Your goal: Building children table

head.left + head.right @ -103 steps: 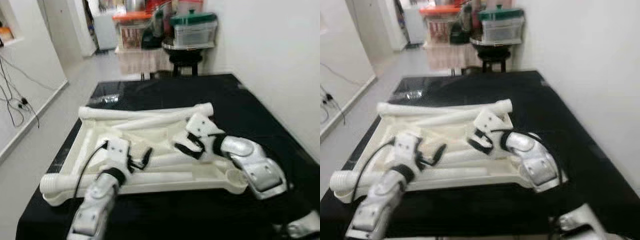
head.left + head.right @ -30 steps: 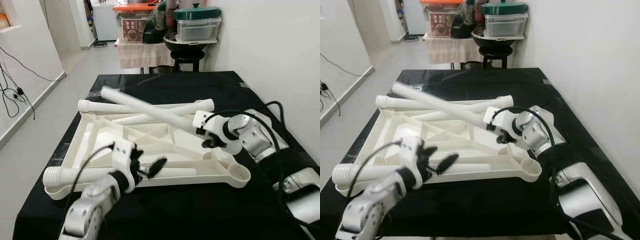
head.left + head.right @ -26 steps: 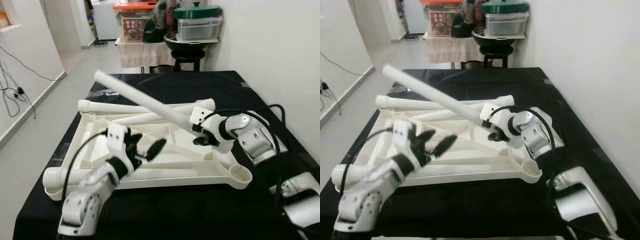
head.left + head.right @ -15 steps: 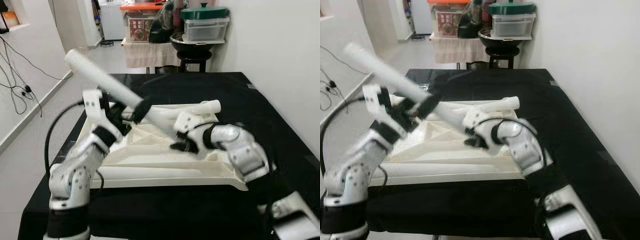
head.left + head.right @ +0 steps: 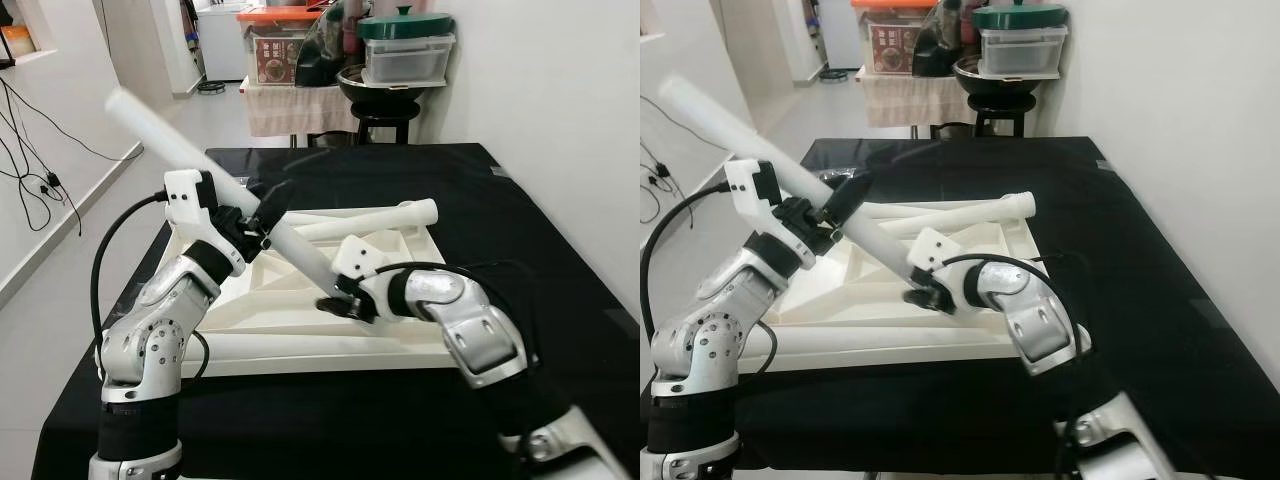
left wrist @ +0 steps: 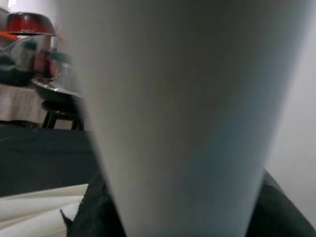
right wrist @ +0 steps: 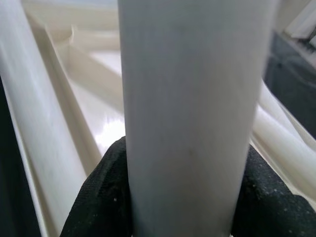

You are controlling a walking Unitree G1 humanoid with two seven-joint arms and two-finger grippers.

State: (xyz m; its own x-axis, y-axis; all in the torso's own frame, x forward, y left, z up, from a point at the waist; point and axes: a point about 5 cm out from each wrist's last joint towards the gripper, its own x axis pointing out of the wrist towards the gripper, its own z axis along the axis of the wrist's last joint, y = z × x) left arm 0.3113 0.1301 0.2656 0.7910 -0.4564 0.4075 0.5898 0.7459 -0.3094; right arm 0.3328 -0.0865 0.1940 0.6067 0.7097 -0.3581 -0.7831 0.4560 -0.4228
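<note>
The white plastic children's table top lies upside down, ribbed underside up, on the black-covered table directly before you, with further white tubular legs resting along its far edge and its near edge. One long white plastic leg tube is raised off the work, slanting from high on the far left down toward the middle of the table top. Your left gripper is clenched around the tube partway up its length; your right gripper grasps the lower end, and the right wrist view shows black pads pressed against both sides of the tube. In my judgement the step in hand is carrying this leg to a socket, and no leg yet stands upright. The next move calls for bringing the tube upright over a corner socket and seating its lower end squarely; which socket is intended cannot be told. The covering is dark and matte, and the white parts stand out well against it. Beyond the far end, a small round stool bears a clear storage box with a green lid, beside a cloth-draped stand with an orange-lidded container. A white wall runs down the right side, and loose black cables hang against the wall at the left.
</note>
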